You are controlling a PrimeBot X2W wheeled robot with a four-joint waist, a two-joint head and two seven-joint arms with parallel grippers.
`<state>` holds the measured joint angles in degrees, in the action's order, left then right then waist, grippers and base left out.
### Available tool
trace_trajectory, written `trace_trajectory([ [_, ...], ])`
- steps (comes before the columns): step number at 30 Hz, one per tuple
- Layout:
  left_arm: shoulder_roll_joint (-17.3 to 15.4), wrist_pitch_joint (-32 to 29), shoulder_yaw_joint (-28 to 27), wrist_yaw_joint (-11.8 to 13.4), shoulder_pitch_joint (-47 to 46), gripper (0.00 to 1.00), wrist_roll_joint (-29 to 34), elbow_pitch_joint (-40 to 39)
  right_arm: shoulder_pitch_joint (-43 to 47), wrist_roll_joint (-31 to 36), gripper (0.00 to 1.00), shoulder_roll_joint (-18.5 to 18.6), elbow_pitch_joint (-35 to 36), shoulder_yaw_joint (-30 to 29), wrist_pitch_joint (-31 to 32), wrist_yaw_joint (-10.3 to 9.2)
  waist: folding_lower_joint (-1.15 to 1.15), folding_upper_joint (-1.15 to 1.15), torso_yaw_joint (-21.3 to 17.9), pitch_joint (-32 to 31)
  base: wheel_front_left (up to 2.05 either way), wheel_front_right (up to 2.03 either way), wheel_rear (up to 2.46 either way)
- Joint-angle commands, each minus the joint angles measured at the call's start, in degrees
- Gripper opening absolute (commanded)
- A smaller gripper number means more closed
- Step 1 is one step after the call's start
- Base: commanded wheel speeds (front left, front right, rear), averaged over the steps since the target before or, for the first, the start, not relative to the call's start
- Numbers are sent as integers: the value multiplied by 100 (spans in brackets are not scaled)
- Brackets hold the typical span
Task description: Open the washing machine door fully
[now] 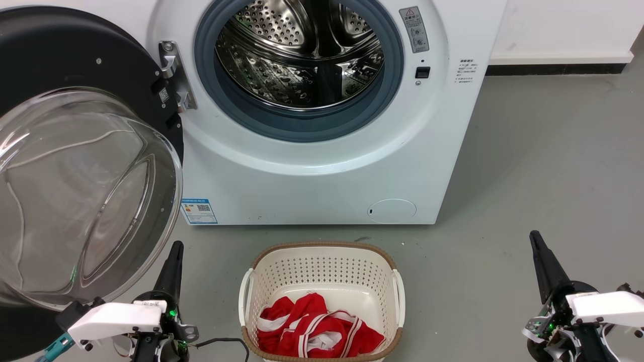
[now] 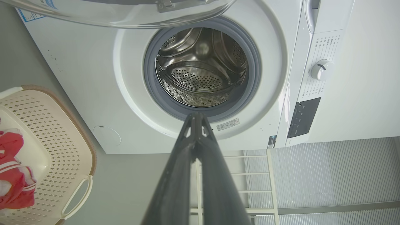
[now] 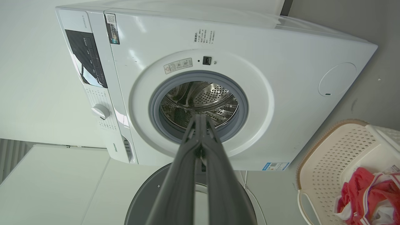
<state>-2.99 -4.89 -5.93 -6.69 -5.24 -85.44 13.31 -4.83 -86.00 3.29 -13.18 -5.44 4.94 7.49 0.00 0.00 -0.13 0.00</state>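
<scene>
A white basket of red-and-white clothes sits on the floor in front of the washing machine. The door stands swung out at the machine's left, just beside the left hand. The right hand is well apart from it. Both hands are closed and empty.

Floor: smooth grey, lightly scuffed, evenly lit. Rear wall: plain white, with a dark skirting strip at its base. Left wrist view: white open shelf frame beside pale ribbed panels. Right wrist view: white flat-surfaced unit, kind not discernible.
</scene>
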Motion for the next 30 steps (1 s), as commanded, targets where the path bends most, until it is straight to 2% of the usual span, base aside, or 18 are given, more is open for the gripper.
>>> trace_trajectory([
  [1,6,-50,-25,-45,-100,0,-140,20,-130,-142,0,10,-18,-20,27,0,0,0,2,2,0,0,0],
  [15,17,-190,-79,-96,-129,0,-723,89,-176,-716,0,1,-97,-61,126,0,0,0,13,17,0,0,0],
  [30,16,-185,-77,-96,-123,0,-700,84,-169,-675,0,-12,-93,-73,138,0,0,0,13,17,0,0,0],
])
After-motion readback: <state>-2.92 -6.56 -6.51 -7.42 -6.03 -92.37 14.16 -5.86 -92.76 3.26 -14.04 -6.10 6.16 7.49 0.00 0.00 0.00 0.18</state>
